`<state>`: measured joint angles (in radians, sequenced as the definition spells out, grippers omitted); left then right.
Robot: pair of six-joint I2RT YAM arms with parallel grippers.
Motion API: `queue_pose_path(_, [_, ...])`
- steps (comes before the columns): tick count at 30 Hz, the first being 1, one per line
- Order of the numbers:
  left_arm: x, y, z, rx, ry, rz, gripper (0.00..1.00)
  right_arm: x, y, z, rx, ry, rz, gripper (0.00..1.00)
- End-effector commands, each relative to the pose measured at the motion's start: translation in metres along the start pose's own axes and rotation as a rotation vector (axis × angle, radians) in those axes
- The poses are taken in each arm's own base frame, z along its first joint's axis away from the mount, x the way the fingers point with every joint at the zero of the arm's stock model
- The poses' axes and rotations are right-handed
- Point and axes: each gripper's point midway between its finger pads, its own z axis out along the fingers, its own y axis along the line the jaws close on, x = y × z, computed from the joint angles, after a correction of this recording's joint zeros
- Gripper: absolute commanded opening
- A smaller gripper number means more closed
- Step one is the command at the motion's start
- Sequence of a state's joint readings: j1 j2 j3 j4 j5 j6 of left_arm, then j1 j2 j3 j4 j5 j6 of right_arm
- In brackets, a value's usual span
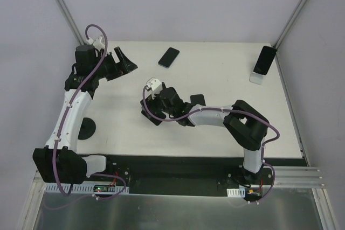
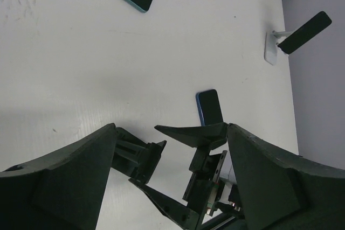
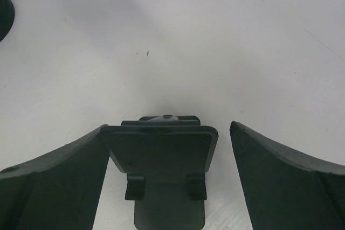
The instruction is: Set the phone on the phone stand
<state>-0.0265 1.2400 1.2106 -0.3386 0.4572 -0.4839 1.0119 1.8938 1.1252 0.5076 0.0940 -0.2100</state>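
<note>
We are only beginning; our right pincer is standing open around the phone stand; our left pincer is hanging open, empty; the phone is lying, seemingly untouched, on the counter.

Your left arm and right arm look alike: white links between black joint housings, a purple cable looping along each, and a small white camera block at the wrist. The left tool and right tool carry broad, matte-black wedge fingers.
</note>
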Motion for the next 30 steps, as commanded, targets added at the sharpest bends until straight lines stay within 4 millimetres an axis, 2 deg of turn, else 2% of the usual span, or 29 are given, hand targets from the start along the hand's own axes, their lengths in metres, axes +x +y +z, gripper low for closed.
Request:
queue_pose_path(1, [-0.010,-0.018,-0.009,0.078,-0.053,0.042,0.82,-0.022,0.007,0.006,-0.022,-0.051,0.041,0.86])
queue_pose_path(3, [-0.010,-0.017,-0.009,0.081,-0.053,0.037,0.81,-0.024,0.005,0.006,-0.009,-0.058,0.045,0.76])
queue_pose_path(4, [-0.010,-0.018,-0.009,0.084,-0.052,0.033,0.81,-0.025,0.004,0.005,-0.003,-0.061,0.046,0.64])
queue_pose_path(6, [-0.010,-0.017,-0.009,0.086,-0.053,0.027,0.81,-0.031,-0.005,0.002,0.052,-0.077,0.053,0.48])
queue_pose_path(7, [-0.010,-0.017,-0.009,0.093,-0.051,0.026,0.80,-0.032,-0.013,-0.001,0.090,-0.080,0.056,0.29])
queue_pose_path(9, [-0.011,-0.018,-0.010,0.098,-0.055,0.029,0.80,-0.050,-0.040,-0.014,0.233,-0.128,0.063,0.14])
queue_pose_path(10, [-0.011,-0.019,-0.011,0.097,-0.057,0.029,0.80,-0.057,-0.050,-0.019,0.283,-0.144,0.062,0.01])
queue_pose_path(11, [-0.012,-0.019,-0.013,0.100,-0.060,0.029,0.80,-0.064,-0.070,-0.028,0.374,-0.163,0.065,0.01])
queue_pose_path(12, [-0.012,-0.020,-0.013,0.103,-0.060,0.027,0.80,-0.081,-0.089,-0.040,0.434,-0.203,0.073,0.01])
queue_pose_path(14, [-0.012,-0.024,-0.015,0.121,-0.062,0.028,0.80,-0.102,-0.121,-0.057,0.547,-0.248,0.078,0.01])
queue_pose_path(15, [-0.010,-0.024,-0.014,0.125,-0.056,0.018,0.80,-0.113,-0.155,-0.071,0.617,-0.274,0.102,0.01])
queue_pose_path(17, [-0.008,-0.028,-0.014,0.151,-0.047,0.012,0.80,-0.122,-0.192,-0.086,0.692,-0.303,0.140,0.01])
queue_pose_path(18, [-0.008,-0.030,-0.014,0.161,-0.042,0.005,0.79,-0.126,-0.231,-0.104,0.772,-0.322,0.169,0.01])
queue_pose_path(20, [-0.008,-0.033,-0.014,0.181,-0.034,0.002,0.79,-0.124,-0.270,-0.125,0.863,-0.339,0.229,0.01])
queue_pose_path(21, [-0.006,-0.035,-0.014,0.195,-0.021,-0.003,0.79,-0.118,-0.307,-0.146,0.941,-0.343,0.263,0.01])
queue_pose_path(23, [-0.004,-0.038,-0.014,0.210,-0.017,-0.011,0.78,-0.112,-0.341,-0.165,1.008,-0.350,0.305,0.01])
queue_pose_path(24, [-0.004,-0.040,-0.014,0.223,-0.018,-0.008,0.79,-0.107,-0.371,-0.180,1.075,-0.336,0.320,0.01])
queue_pose_path(25, [-0.004,-0.041,-0.014,0.230,-0.016,-0.009,0.79,-0.105,-0.384,-0.185,1.094,-0.324,0.328,0.01])
queue_pose_path(27, [-0.003,-0.041,-0.013,0.239,-0.009,-0.013,0.79,-0.090,-0.414,-0.196,1.144,-0.261,0.337,0.01])
queue_pose_path(28, [-0.003,-0.040,-0.010,0.238,-0.003,-0.018,0.79,-0.108,-0.425,-0.197,1.125,-0.284,0.329,0.01])
queue_pose_path(29, [-0.001,-0.038,-0.008,0.237,0.005,-0.026,0.79,-0.093,-0.440,-0.197,1.138,-0.222,0.328,0.01])
queue_pose_path(30, [0.000,-0.038,-0.006,0.241,0.010,-0.029,0.79,-0.098,-0.446,-0.197,1.134,-0.223,0.315,0.01])
